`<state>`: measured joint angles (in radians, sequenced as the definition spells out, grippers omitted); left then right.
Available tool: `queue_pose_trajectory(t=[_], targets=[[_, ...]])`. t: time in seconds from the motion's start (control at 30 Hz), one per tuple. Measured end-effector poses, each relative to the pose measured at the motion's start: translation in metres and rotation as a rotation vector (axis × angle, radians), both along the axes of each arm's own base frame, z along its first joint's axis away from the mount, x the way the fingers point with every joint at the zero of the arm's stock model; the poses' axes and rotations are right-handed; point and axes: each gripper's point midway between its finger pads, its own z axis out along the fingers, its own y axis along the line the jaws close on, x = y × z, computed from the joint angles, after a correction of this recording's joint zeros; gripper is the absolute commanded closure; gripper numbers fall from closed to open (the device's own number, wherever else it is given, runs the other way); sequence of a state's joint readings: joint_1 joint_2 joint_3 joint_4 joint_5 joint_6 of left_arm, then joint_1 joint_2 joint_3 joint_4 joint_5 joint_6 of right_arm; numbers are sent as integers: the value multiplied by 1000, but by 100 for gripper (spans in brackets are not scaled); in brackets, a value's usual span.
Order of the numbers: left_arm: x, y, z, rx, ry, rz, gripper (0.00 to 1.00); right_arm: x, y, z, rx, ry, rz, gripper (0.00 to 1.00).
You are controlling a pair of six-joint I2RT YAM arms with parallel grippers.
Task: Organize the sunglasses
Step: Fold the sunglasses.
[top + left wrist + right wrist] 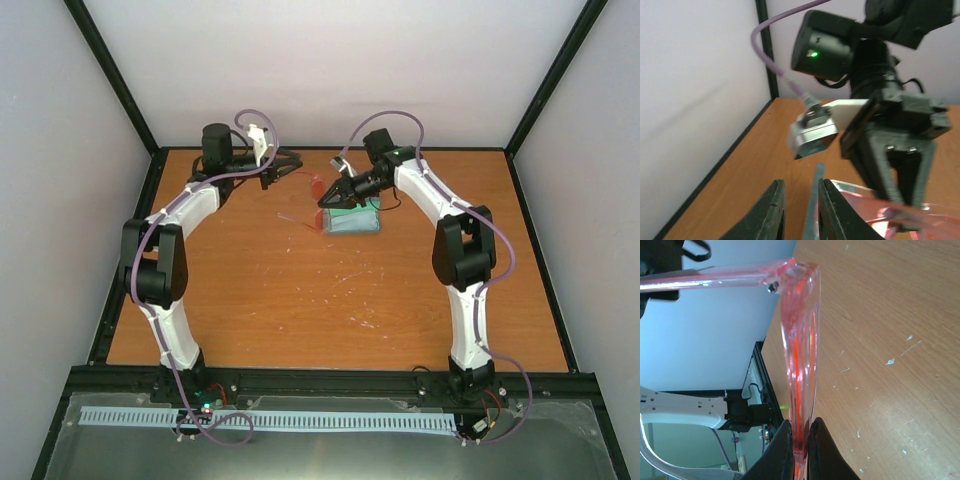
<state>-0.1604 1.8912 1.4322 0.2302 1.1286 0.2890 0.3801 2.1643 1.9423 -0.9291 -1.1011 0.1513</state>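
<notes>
The right fingers (pixel 774 457) are closed tight on the sunglasses (pixel 800 340). They pinch the pinkish-red front edge-on at the bridge, so the pair hangs in the air above the table (pixel 300 300), toward its far edge and between the 2 arms. The left fingers (pixel 767 215) stand narrowed with nothing between them; the thin strip beyond is the edge of the case (pixel 814 200).

The step in hand looks like folding a temple arm against the front. To do it well, the right grip should hold firm while the left swings the arm gently about its hinge (pixel 771 287), since the thin frame could flex or slip.

The grey-blue case (pixel 355 222) lies on the table near the right fingers. Whether it is open, or holds anything, cannot be made out.
</notes>
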Motion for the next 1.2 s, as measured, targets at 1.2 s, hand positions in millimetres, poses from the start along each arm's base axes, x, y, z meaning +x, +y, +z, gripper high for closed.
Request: queue_pose_trajectory(t=[1.2], targets=[[13,55,-45,32,236,240,82,63,-40,-1,21,37,-206,97]])
